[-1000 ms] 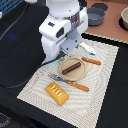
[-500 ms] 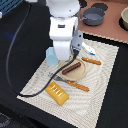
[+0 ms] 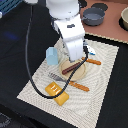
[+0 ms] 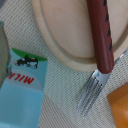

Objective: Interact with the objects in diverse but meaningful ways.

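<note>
Sausage [image 3: 75, 66] lies across wooden plate [image 3: 83, 71], fork [image 4: 91, 94] tines just beside it. Milk carton [image 3: 51, 56] stands beside plate. Bread block [image 3: 57, 93] on mat. End effector hidden behind arm; state can't tell.

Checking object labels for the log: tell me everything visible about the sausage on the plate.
The sausage is a dark reddish-brown, smooth, glossy-looking toy rod with faint darker score marks on its upper side. It lies flat across the round, pale, wood-look plate, with one rounded end overhanging the plate's rim next to the metal fork tines; contact with the fork cannot be confirmed. In the exterior view it lies diagonally on the plate, partly hidden under the robot arm. Nothing is seen gripping it.
</note>
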### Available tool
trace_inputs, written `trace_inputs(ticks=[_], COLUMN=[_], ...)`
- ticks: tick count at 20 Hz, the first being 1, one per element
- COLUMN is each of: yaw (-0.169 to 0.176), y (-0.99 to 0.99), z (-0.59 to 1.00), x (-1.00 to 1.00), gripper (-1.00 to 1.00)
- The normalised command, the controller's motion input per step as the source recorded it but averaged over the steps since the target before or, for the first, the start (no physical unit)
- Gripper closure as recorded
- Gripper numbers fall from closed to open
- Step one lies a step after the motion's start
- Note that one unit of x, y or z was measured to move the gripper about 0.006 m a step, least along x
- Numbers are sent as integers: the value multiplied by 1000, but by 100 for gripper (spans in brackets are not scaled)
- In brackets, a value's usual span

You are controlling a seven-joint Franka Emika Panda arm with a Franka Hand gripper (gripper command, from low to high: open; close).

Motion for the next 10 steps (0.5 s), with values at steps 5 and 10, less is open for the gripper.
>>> trace_inputs(ticks=[5, 10], yaw=[-20, -27], y=[-142, -177], z=[141, 138], x=[451, 539], gripper=[-100, -100])
